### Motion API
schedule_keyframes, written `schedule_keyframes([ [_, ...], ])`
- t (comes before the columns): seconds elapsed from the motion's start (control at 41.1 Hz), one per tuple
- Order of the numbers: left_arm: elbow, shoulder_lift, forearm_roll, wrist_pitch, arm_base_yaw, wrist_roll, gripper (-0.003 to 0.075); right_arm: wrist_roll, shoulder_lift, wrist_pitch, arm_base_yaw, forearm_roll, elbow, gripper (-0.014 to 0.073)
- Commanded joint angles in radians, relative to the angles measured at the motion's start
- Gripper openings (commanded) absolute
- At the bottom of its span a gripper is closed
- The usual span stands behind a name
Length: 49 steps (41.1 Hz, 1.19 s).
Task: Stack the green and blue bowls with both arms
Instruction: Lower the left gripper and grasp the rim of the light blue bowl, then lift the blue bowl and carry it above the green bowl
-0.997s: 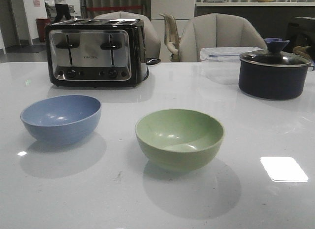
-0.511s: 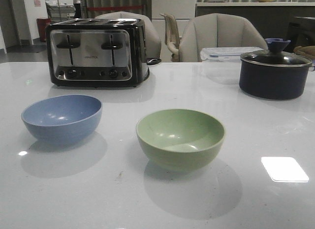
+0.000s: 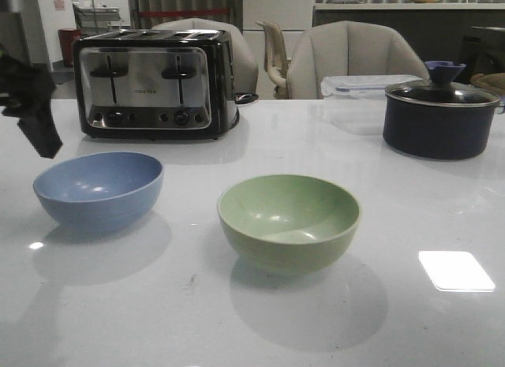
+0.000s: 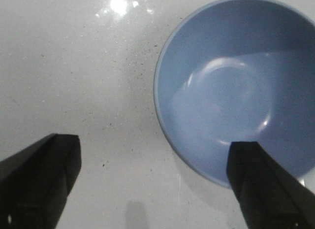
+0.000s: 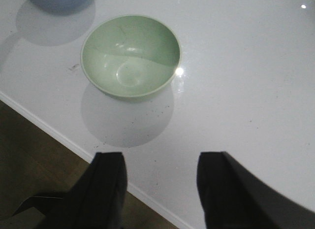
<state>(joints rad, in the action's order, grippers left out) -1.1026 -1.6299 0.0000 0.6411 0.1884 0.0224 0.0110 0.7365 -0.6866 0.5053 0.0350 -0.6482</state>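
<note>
The dusty blue bowl point(image 3: 99, 188) stands upright on the white table at the left. The pale green bowl point(image 3: 289, 221) stands upright near the middle. My left gripper point(image 3: 35, 118) hangs in the air at the far left, above and left of the blue bowl. In the left wrist view it point(image 4: 155, 155) is open and empty, with the blue bowl point(image 4: 236, 86) under one finger point(image 4: 268, 184). My right gripper point(image 5: 160, 175) is open and empty over the table's front edge, with the green bowl point(image 5: 130, 54) ahead of it. The right gripper is out of the front view.
A chrome and black toaster point(image 3: 154, 83) stands at the back left. A dark navy lidded pot point(image 3: 440, 114) and a clear plastic box point(image 3: 359, 95) stand at the back right. Chairs stand behind the table. The table's front edge point(image 5: 49, 130) shows in the right wrist view.
My left gripper has come into the front view at the far left, above the blue bowl. Both bowls have stayed in place.
</note>
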Motion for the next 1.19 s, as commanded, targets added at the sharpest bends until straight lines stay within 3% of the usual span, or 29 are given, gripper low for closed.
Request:
schedule_keyframes([
  [0.0,-0.074,-0.036,-0.017,-0.046,0.008,0.000,0.0610,0.013,-0.003,0.062,0.000,-0.006,-0.027,0.0451],
  [0.243,-0.119,-0.158,-0.026,-0.101,0.008,0.000,0.0519,0.013,-0.003,0.062,0.000,-0.006,-0.027,0.0451],
  [0.729,-0.119,-0.162,-0.031,-0.084,0.008,0.000,0.0099,0.013,-0.003,0.062,0.000,-0.006,-0.027,0.0451],
  [0.972,-0.119,-0.012,-0.045,-0.032,0.018,0.004,0.0102,0.013,-0.003,0.063,0.000,-0.006,-0.027,0.0451],
  [1.167,-0.190,0.118,-0.047,0.077,0.092,0.008,0.0102,0.013,-0.003,0.063,0.000,-0.006,-0.027,0.0451],
])
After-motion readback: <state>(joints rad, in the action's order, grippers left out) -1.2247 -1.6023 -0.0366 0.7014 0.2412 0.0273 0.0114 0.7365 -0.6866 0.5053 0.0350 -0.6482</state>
